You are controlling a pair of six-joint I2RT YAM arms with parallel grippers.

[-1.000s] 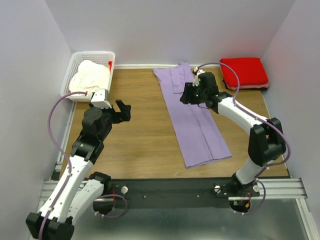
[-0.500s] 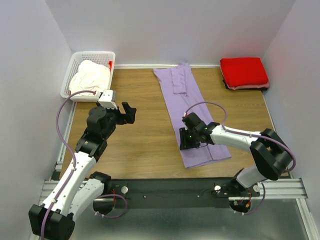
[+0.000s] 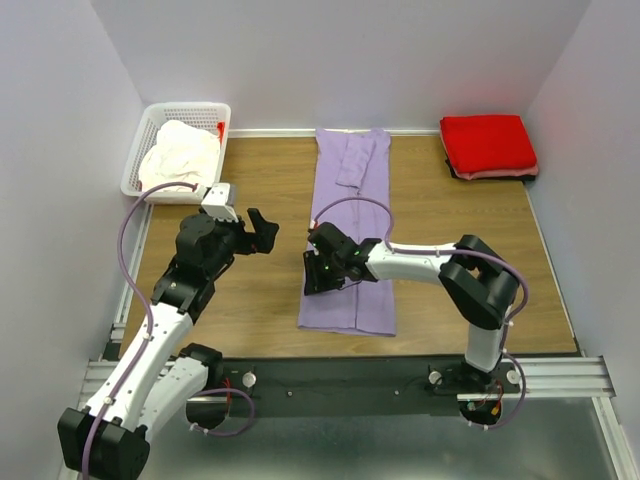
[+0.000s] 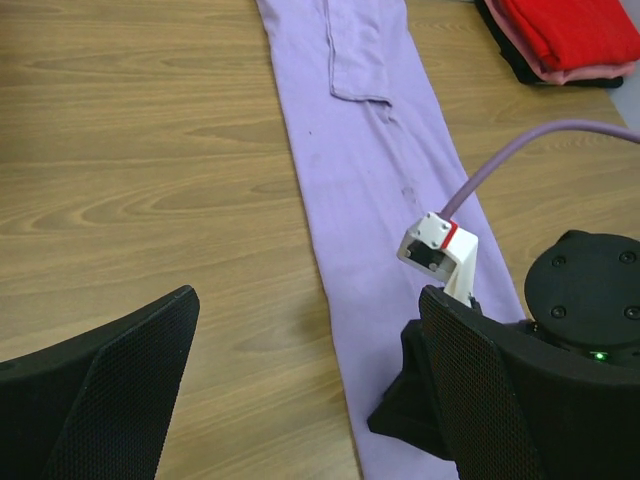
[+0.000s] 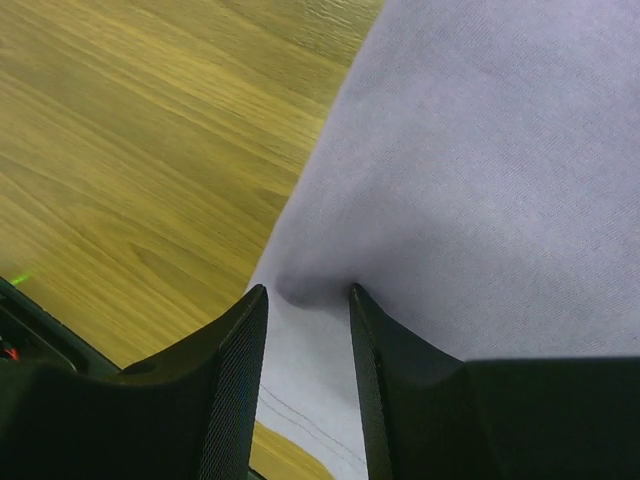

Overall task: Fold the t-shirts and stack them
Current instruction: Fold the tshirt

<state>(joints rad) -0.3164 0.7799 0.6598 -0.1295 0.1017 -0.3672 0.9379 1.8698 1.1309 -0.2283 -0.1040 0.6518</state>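
The lavender t-shirt (image 3: 352, 205) lies as a long narrow strip from the back wall to the front edge; it also shows in the left wrist view (image 4: 370, 170) and the right wrist view (image 5: 480, 150). My right gripper (image 3: 320, 275) is low on its near left edge, jaws part open with puckered cloth between the fingertips (image 5: 305, 292). My left gripper (image 3: 262, 232) hovers open and empty over bare wood left of the shirt (image 4: 308, 300). The red t-shirt (image 3: 488, 143) lies folded at the back right. The cream-white t-shirt (image 3: 180, 152) sits crumpled in the basket.
The white lattice basket (image 3: 190, 106) stands at the back left corner. Walls close in the table on three sides. The right arm's wrist (image 4: 575, 320) is close in front of my left gripper. The red shirt lies on a darker folded layer (image 4: 520, 60).
My right gripper went from the shirt's far end to its near left edge. The lavender shirt's near end swung left, so the strip now lies straight. My left gripper shifted slightly right.
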